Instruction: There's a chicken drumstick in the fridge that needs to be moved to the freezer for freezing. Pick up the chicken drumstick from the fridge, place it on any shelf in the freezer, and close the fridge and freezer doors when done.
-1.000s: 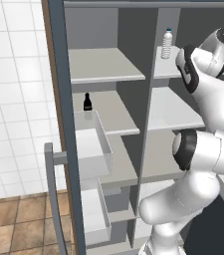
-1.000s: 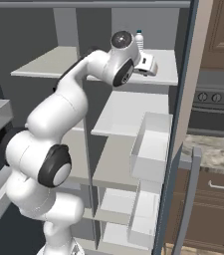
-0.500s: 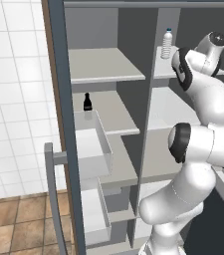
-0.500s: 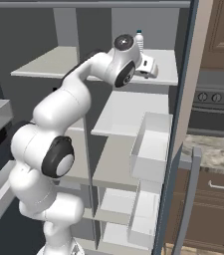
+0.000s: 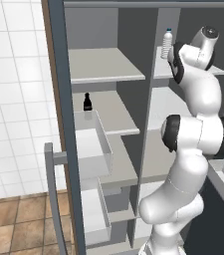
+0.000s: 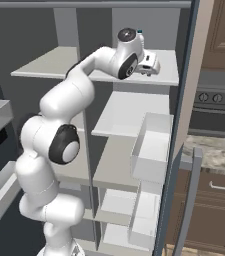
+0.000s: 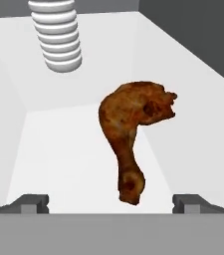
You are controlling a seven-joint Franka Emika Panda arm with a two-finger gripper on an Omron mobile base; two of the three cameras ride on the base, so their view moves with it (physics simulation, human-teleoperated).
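The gripper (image 7: 111, 204) is up at the top shelf of the fridge (image 6: 134, 112), the right-hand section of the open appliance, with its jaws spread wide and nothing between them. In the hand view the chicken drumstick (image 7: 131, 133) lies on the pale shelf floor just beyond the fingertips (image 7: 30, 203), its thin stub toward the gripper and its bulbous end farther back, with the ribbed water bottle (image 7: 57, 34) standing beyond it to the left. The small dark bottle (image 5: 87, 101) stands on a middle shelf of the freezer (image 5: 101, 74) on the left, and both doors (image 5: 63, 149) stand open.
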